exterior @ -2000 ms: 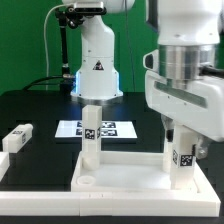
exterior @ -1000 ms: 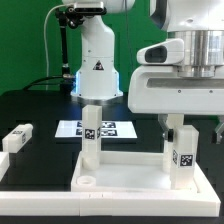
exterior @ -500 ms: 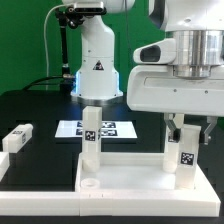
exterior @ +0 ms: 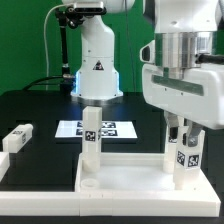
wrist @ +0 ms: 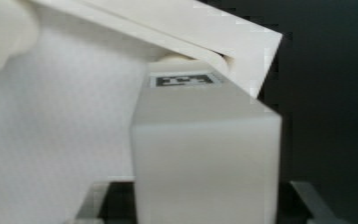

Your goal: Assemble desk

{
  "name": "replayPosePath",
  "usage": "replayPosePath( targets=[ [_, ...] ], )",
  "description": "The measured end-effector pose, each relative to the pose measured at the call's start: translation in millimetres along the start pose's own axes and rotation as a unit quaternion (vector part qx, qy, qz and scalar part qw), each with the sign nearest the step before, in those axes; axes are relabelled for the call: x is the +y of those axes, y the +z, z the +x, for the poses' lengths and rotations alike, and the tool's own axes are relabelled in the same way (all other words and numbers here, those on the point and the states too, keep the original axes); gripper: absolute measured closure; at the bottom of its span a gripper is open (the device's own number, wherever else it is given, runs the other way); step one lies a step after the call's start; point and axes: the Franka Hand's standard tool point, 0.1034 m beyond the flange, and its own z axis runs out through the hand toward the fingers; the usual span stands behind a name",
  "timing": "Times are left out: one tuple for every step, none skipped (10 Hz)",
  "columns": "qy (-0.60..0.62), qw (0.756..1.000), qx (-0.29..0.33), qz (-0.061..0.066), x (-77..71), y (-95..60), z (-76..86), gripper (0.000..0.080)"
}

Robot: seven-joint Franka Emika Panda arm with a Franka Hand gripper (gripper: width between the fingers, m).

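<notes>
Gripping the upper part of a white plastic block leg (exterior: 183, 153), the robot's two-finger gripper (exterior: 181, 131) has its fingers down on either side of the leg, which stands upright at the corner of the desk top on the exterior view's right. In the wrist view the same leg (wrist: 202, 155) fills the frame between the dark fingertips, with its small black-and-white square tag just above the block's face.

The white rectangular tray-like desk top (exterior: 130, 176) lies flat at the front of the table, raised rim up. A second white block leg (exterior: 90, 138) stands upright in it at the corner on the exterior view's left, tag facing the camera, with a round hole in the rim just in front of it.

Behind the desk top, the flat white marker board (exterior: 108, 129) lies on the black table (exterior: 40, 110). A loose white block leg (exterior: 17, 138) lies on its side at the exterior view's left, well apart from the tray. The arm's white base (exterior: 96, 60) stands at the back, against a green backdrop.
</notes>
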Motion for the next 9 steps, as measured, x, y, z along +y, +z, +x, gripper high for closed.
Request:
replayPosePath(
  targets=[
    [0.036, 0.999, -0.005, -0.001, 1.0, 0.0, 1.6, 0.0508],
    [0.059, 0.998, -0.006, -0.002, 1.2, 0.0, -0.2, 0.0508],
    [0.085, 0.996, -0.006, -0.003, 1.6, 0.0, -0.5, 0.0508],
    [0.113, 0.994, -0.006, -0.004, 2.0, 0.1, -1.0, 0.0507],
    [0.159, 0.987, -0.007, -0.005, 2.9, 0.1, -2.0, 0.0507],
    [0.244, 0.970, -0.008, 0.002, 3.9, -0.2, -3.7, 0.0508],
    [0.316, 0.948, -0.010, 0.021, 7.4, 0.2, -5.0, 0.0503],
    [0.330, 0.943, -0.013, 0.031, 9.6, -0.1, -4.7, 0.0503],
    [0.339, 0.940, -0.015, 0.031, 10.0, 0.0, -3.8, 0.0498]
  ],
)
